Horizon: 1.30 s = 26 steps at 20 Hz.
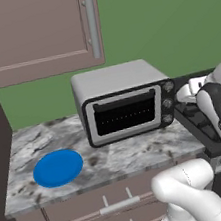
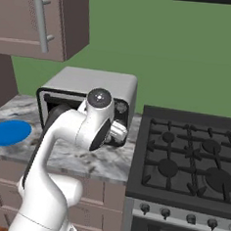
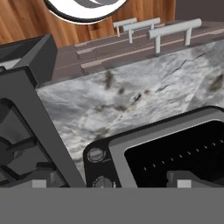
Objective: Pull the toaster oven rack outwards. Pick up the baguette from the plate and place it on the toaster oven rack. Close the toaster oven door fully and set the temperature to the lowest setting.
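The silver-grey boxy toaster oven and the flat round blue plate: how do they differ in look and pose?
The silver-grey boxy toaster oven stands tall at the back of the counter; the flat round blue plate lies low near the front edge. The oven is box-shaped with a dark front window and small knobs; the plate is a plain bare disc. Both rest on the grey marbled counter.

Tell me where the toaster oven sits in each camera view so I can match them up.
Left base view: toaster oven at centre, on the counter.
Right base view: left of centre, partly behind the arm.
Hand view: lower right, seen rolled over.
Shared landmark: its knobs.
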### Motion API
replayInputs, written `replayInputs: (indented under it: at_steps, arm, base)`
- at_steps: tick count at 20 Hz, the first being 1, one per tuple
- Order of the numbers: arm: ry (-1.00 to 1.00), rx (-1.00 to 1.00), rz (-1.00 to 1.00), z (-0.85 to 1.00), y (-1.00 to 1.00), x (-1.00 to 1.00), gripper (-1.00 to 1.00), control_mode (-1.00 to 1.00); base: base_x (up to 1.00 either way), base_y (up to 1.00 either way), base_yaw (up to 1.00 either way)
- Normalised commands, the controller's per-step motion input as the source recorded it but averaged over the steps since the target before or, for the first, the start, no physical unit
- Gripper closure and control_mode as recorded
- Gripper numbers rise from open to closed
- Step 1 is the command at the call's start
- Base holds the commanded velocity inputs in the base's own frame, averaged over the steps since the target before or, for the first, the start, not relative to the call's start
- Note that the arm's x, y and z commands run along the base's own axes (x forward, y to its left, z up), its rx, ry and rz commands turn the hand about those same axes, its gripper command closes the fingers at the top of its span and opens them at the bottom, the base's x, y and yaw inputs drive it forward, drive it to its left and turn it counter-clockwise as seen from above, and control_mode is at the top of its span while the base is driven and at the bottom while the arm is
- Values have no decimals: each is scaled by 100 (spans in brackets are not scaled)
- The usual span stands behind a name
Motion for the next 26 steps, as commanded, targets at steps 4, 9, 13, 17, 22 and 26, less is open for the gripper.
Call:
replayInputs:
  at_steps: [4,9,13,17,22,26]
  arm:
    - [-11,0,0,-7,0,3,-100,-100]
    - [-1,-2,0,-12,0,0,-100,-100]
    - [0,-3,0,-15,0,0,-100,-100]
    - [0,0,0,0,0,0,-100,-100]
    - [0,0,0,0,0,0,-100,-100]
    - [0,0,0,0,0,0,-100,-100]
  base:
    - [0,0,0]
    - [0,0,0]
    - [0,0,0]
    - [0,0,0]
    - [0,0,0]
    - [0,0,0]
